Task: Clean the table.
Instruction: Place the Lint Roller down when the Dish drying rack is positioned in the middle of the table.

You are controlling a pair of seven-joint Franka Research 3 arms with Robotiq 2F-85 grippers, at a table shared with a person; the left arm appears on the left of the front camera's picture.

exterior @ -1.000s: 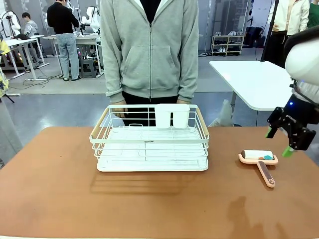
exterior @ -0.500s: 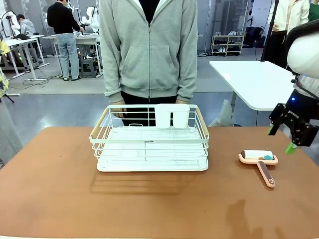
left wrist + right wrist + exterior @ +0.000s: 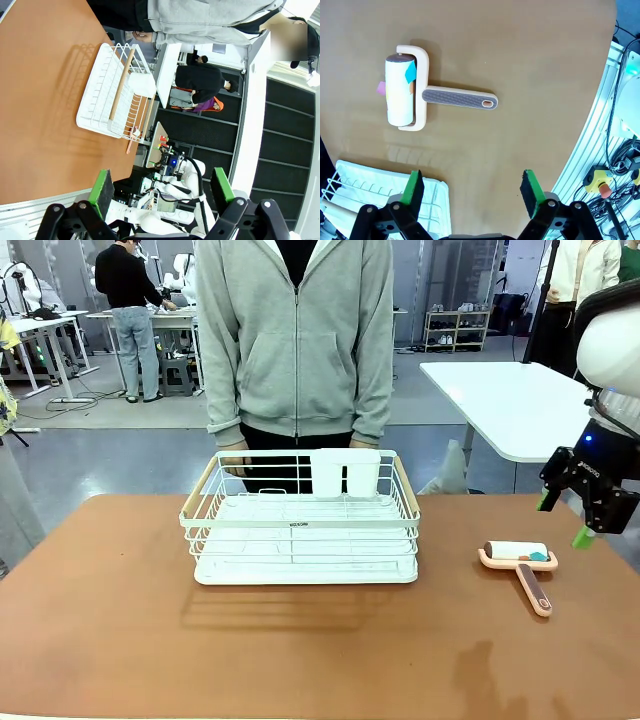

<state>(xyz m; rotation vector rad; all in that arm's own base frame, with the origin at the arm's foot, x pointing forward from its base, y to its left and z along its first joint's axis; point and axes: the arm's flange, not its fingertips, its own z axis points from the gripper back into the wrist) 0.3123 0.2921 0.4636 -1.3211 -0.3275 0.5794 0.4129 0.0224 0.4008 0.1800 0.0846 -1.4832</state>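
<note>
The reddish-brown table (image 3: 110, 630) carries a white wire dish rack (image 3: 300, 525) at its middle. A lint roller (image 3: 517, 560) with a peach frame and a ribbed handle lies at the right, coloured scraps stuck to its white roll. My right gripper (image 3: 562, 521) hovers open just right of and above the roller. In the right wrist view the lint roller (image 3: 402, 92) lies ahead of the open right gripper (image 3: 471, 187), apart from it. In the left wrist view my left gripper (image 3: 162, 189) is open, nothing between its green pads, high off the table (image 3: 40, 75).
A person in a grey hoodie (image 3: 295, 340) stands at the far side, hands by the rack's far edge. A white-topped table (image 3: 510, 400) stands behind at the right. The dish rack (image 3: 117, 95) has wooden handles; its corner (image 3: 380, 185) lies near my right gripper.
My right gripper has drifted slightly right and up, away from the roller, then held still. The person has shifted a little to the left.
</note>
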